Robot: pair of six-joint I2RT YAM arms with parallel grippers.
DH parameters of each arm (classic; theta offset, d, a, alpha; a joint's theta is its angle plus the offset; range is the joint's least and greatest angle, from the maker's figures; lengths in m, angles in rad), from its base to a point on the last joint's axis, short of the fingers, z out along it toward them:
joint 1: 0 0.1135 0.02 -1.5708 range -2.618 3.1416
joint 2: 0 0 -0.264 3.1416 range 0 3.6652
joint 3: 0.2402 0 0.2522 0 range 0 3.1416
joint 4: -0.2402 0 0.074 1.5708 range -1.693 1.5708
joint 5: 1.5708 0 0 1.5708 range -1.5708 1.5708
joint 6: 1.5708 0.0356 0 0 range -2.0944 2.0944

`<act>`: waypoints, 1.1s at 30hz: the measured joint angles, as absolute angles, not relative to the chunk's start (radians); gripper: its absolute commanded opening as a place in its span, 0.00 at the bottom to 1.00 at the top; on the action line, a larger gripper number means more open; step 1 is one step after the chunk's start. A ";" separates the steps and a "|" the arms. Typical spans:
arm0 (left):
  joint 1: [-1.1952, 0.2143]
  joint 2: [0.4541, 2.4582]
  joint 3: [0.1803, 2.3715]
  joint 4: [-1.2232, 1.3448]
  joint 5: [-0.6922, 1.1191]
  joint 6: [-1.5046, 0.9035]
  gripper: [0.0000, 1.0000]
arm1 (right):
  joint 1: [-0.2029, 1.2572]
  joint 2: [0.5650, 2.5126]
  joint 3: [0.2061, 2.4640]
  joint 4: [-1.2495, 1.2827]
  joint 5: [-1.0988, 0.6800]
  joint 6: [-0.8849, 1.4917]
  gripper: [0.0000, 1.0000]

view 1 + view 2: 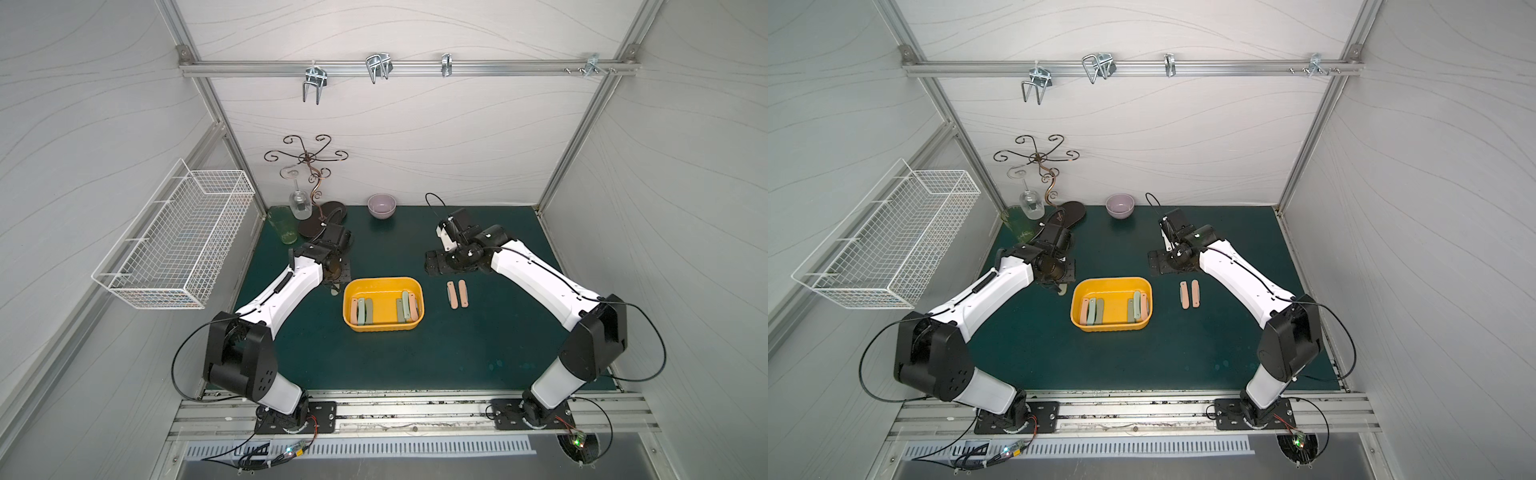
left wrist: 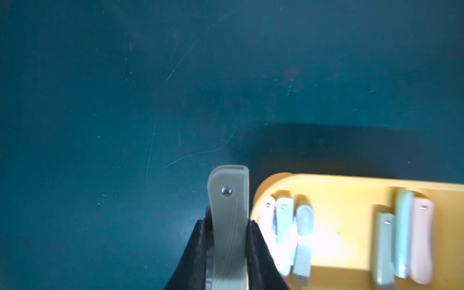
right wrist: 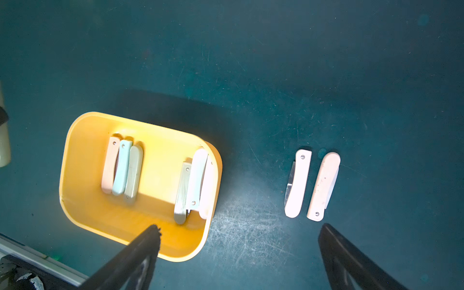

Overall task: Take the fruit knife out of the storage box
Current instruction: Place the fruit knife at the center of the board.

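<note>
Fruit knife (image 2: pixel 227 185), grey-green, folded, sat clamped in left hand (image 2: pixel 228 223) just outside storage box (image 2: pixel 351 179), over bench (image 2: pixel 125 100); six others (image 3: pixel 122 167) lay inside. Right hand (image 3: pixel 239 227) stood spread wide, empty, near two pink knives (image 3: pixel 298 183).

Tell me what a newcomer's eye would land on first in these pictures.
The yellow storage box sits in the middle of the green mat, holding six folded fruit knives in two clusters of three. Beside it the left pincer is shut on a grey-green knife. On the box's other side two pink knives lie side by side on the mat, near the open right pincer.
</note>
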State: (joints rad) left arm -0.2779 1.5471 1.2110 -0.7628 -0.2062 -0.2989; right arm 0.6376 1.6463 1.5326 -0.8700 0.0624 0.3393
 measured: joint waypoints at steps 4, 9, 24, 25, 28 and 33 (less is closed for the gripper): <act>-0.226 1.607 1.204 -0.749 -0.208 -0.268 0.08 | 0.638 1.655 1.533 -0.870 0.063 0.339 0.99; -0.196 1.710 1.220 -0.735 -0.204 -0.239 0.07 | 0.640 1.673 1.535 -0.870 0.063 0.339 0.99; -0.193 1.866 1.248 -0.713 -0.137 -0.196 0.08 | 0.662 1.687 1.540 -0.873 0.070 0.343 0.99; -0.193 1.865 1.245 -0.710 -0.138 -0.195 0.08 | 0.664 1.688 1.540 -0.873 0.070 0.344 0.99; -0.193 1.865 1.225 -0.700 -0.138 -0.193 0.09 | 0.669 1.692 1.542 -0.874 0.070 0.344 0.99; -0.193 1.865 1.209 -0.700 -0.138 -0.189 0.17 | 0.680 1.707 1.557 -0.876 0.073 0.348 0.99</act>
State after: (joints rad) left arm -0.1932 1.8652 1.2091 -0.7002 -0.1375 -0.1890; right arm 0.6804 1.7065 1.5574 -0.8757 0.0727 0.3481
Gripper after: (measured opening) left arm 0.214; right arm 0.990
